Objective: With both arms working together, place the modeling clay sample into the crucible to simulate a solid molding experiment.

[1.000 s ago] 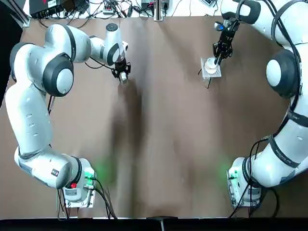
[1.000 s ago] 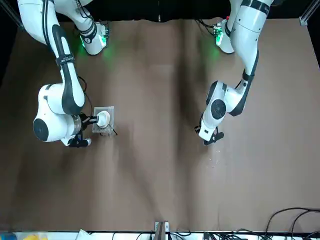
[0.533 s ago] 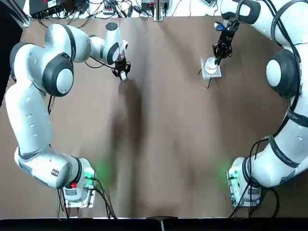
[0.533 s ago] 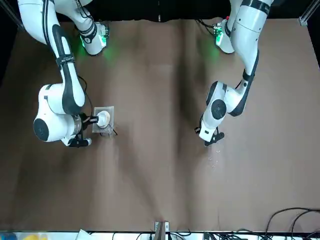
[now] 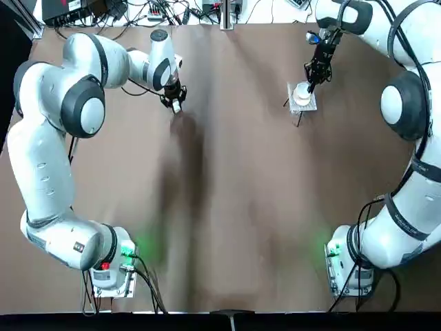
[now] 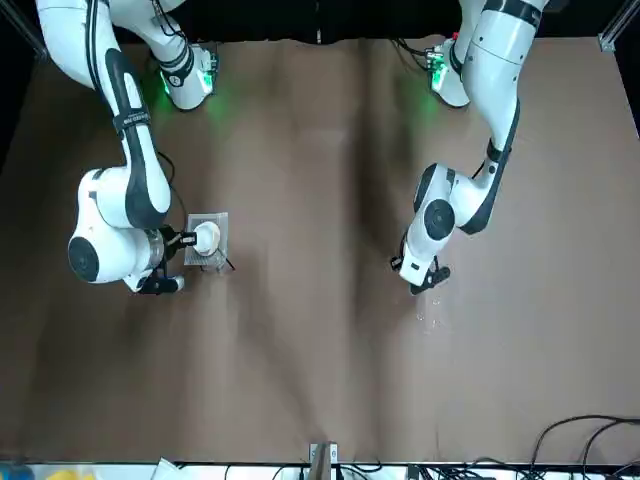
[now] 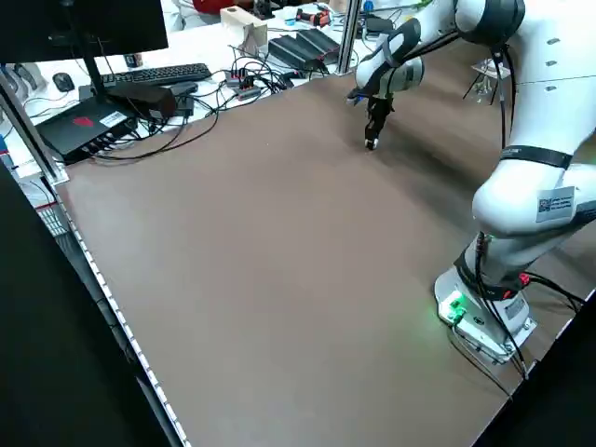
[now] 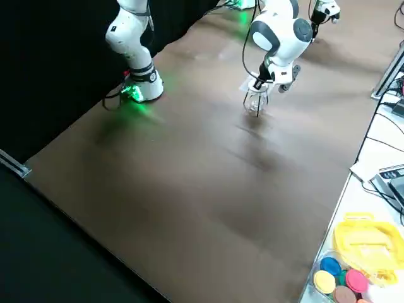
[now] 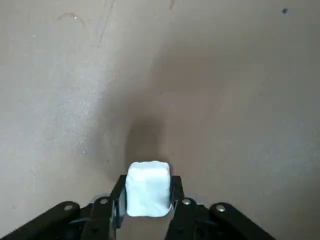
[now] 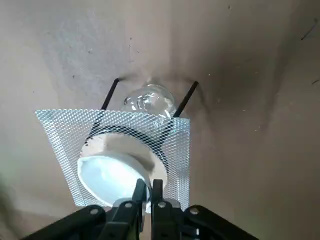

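L tool [image 9: 148,202] w/ clay sample [image 9: 147,188] moved slightly farther from base.

A brown desk [image 5: 227,207] carries a square wire-mesh pad [image 10: 175,150] with a beige round centre, raised on thin black legs [image 10: 186,99] over a small clear glass piece [image 10: 150,100]. Past the desk's far edge, the left side view shows a black keyboard [image 7: 168,74], a black box with a red label [image 7: 88,126], a tangle of cables [image 7: 247,88] and a small cardboard box [image 7: 247,23] on a white surface. At the near corner of the right side view lie a yellow container [image 8: 369,243] and several coloured round discs [image 8: 338,278].
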`<state>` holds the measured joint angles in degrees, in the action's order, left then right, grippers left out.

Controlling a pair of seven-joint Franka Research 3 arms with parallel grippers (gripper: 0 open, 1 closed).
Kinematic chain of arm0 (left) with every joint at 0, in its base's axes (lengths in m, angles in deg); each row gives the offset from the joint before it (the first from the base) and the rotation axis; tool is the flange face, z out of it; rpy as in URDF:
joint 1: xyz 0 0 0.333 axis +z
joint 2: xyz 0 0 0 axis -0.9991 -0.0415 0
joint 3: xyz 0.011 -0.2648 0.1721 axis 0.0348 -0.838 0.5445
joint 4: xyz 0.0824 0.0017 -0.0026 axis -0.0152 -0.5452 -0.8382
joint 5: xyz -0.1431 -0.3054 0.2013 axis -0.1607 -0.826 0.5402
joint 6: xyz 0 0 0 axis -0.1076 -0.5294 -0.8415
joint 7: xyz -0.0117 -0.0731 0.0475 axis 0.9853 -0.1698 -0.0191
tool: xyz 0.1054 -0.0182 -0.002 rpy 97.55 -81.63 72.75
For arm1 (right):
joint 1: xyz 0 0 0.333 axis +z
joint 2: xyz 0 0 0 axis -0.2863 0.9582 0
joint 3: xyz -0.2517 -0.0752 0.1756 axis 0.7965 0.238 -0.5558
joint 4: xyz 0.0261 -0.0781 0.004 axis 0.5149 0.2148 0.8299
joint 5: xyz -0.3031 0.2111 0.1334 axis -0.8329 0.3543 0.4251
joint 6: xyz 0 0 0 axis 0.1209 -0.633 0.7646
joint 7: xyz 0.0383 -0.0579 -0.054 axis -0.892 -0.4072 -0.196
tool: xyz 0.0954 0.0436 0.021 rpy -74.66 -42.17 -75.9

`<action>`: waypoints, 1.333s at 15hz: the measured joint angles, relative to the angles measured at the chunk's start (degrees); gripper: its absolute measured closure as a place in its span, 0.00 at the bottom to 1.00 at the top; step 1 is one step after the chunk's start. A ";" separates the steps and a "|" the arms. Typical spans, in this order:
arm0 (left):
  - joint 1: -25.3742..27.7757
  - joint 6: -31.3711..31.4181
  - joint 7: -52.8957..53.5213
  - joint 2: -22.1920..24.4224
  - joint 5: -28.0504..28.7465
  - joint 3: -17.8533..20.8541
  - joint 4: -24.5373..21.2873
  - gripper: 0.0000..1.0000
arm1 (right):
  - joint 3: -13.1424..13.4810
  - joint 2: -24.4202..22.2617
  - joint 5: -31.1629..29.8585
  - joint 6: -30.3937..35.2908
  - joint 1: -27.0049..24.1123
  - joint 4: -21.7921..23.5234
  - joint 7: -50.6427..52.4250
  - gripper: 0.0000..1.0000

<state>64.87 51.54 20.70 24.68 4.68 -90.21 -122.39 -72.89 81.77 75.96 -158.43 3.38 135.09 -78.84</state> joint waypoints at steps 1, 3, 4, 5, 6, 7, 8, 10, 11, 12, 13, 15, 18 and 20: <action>0.03 0.00 0.00 0.01 0.00 0.00 0.12 0.59 | 0.00 0.00 0.01 0.00 0.00 0.00 0.00 0.91; 0.07 0.00 0.00 0.07 0.00 0.02 0.37 0.59 | 0.00 0.00 0.02 0.00 0.00 0.00 0.00 0.92; 0.06 0.02 0.00 0.14 0.01 0.01 0.58 0.59 | 0.00 0.00 0.02 0.00 0.00 0.00 0.00 0.92; 0.05 0.02 0.00 0.27 0.01 0.01 1.00 0.59 | 0.00 -0.01 0.16 0.03 0.00 -0.04 0.00 0.95; 0.03 0.02 0.00 0.47 0.01 0.01 1.51 0.59 | 0.00 -0.05 0.26 0.25 0.00 -0.18 0.00 0.95; -0.02 0.02 0.00 0.72 0.01 0.01 1.94 0.59 | 0.00 -0.05 0.27 0.28 0.00 -0.21 0.00 0.95; -0.07 0.02 0.00 0.98 0.02 0.00 2.38 0.59 | 0.00 -0.04 0.27 0.29 0.00 -0.21 0.00 0.95; -0.11 -0.01 0.00 1.87 0.11 0.00 3.41 0.59 | 0.07 -0.04 0.28 1.52 -0.04 -0.44 0.02 0.95; -0.13 -0.11 0.00 2.22 0.15 -0.01 3.63 0.60 | 0.13 -0.03 0.28 2.45 -0.11 -0.76 0.04 0.95; -0.17 -0.30 0.00 2.44 0.19 -0.03 3.90 0.61 | 0.15 -0.04 0.28 3.09 -0.16 -1.26 0.04 0.95; -0.24 -0.58 0.00 2.57 0.25 -0.04 4.21 0.61 | 0.13 -0.04 0.28 3.78 -0.14 -1.86 0.04 0.95; -0.46 -1.80 0.00 2.65 0.28 -0.11 5.22 0.61 | 0.04 -0.07 1.60 5.56 0.00 -3.16 0.04 0.95; -0.67 -4.06 0.00 2.70 0.35 -0.26 7.34 0.61 | -0.06 -0.16 5.90 9.47 0.59 -5.50 -0.70 0.95; -1.02 -4.43 0.00 2.72 0.37 -0.26 8.15 0.61 | -0.21 -0.22 7.98 10.26 2.10 -6.96 -3.74 0.95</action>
<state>63.85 47.11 20.70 27.40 5.05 -90.47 -114.25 -73.11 81.55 83.94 -148.17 5.48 128.13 -82.58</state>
